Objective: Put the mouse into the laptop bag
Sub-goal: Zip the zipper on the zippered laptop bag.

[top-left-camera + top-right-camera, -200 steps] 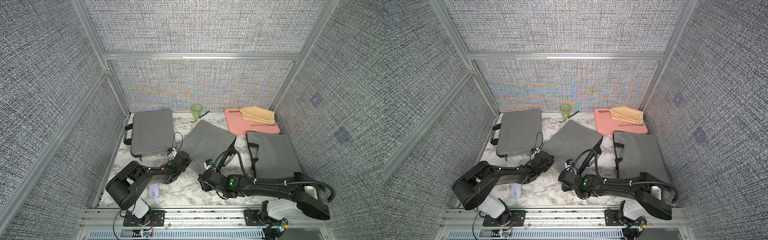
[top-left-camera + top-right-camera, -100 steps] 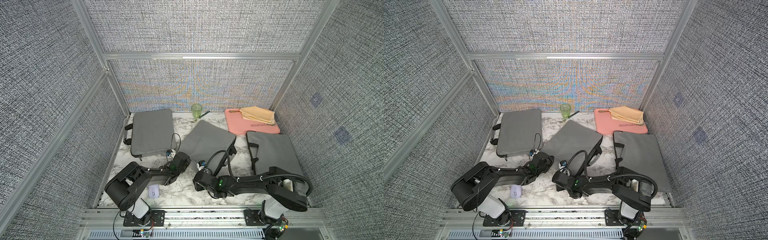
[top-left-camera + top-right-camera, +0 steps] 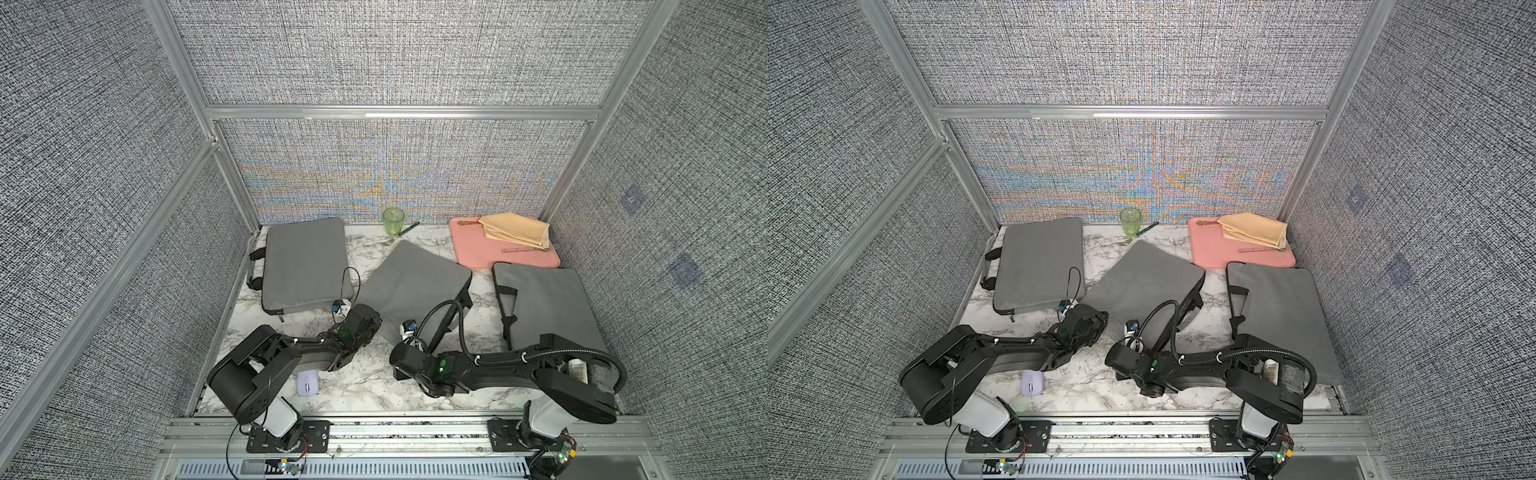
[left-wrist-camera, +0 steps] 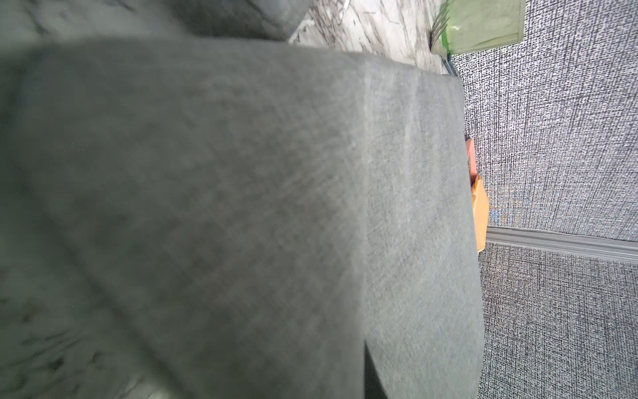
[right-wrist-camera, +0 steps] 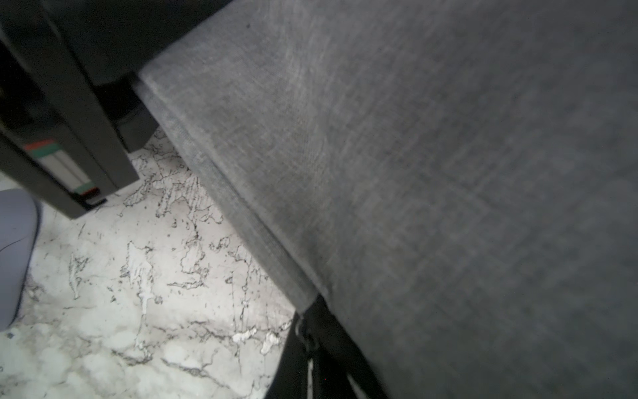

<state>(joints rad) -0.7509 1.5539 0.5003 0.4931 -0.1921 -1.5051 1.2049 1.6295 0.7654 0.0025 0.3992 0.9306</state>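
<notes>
The pale lilac mouse (image 3: 308, 383) (image 3: 1032, 383) lies on the marble near the front, beside my left arm, and shows at the edge of the right wrist view (image 5: 13, 259). The middle grey laptop bag (image 3: 411, 286) (image 3: 1142, 282) lies slanted at the centre. My left gripper (image 3: 366, 322) is at the bag's near corner, fingers hidden. Bag fabric (image 4: 241, 207) fills the left wrist view. My right gripper (image 5: 307, 340) is shut at the bag's near edge (image 5: 241, 207), its dark fingers pinched on a small zipper pull (image 5: 303, 331).
A second grey bag (image 3: 305, 266) lies at the back left and a third (image 3: 548, 307) at the right, under my right arm. A green cup (image 3: 393, 221) and a pen (image 3: 409, 228) stand by the back wall. A pink board (image 3: 498, 253) carries a yellow cloth (image 3: 515, 230).
My right arm has swung left to the middle bag's near edge and its jaws have shut. The left arm, the mouse and the bags have not moved.
</notes>
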